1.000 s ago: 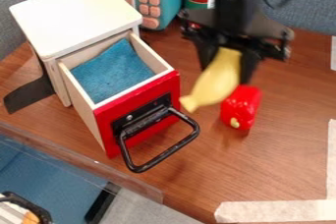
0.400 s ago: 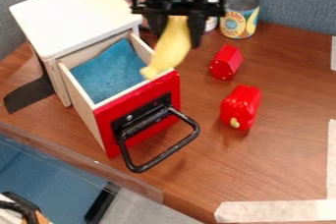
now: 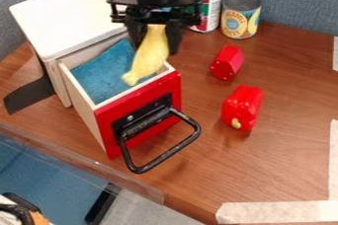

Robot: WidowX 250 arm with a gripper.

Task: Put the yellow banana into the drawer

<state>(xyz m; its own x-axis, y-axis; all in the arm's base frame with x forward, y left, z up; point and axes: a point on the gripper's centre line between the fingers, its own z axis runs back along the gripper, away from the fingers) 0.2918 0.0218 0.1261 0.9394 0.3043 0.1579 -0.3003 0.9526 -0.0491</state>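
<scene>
The black gripper hangs over the right side of the pulled-out drawer, shut on the upper end of the yellow banana. From there the banana slants down to the left, and its lower tip overlaps the drawer's inside near the red front. The drawer stands out from its white-topped cabinet, with a blue cloth lining it and a black handle on the front. Whether the banana's tip is above the rim or below it, I cannot tell.
On the table, a red pepper and a red block lie right of the drawer. Two cans stand by the back wall. The cabinet's white top is at the left.
The gripper has moved left with the banana, from above the red block to over the drawer. The red block and the cans are now uncovered.
</scene>
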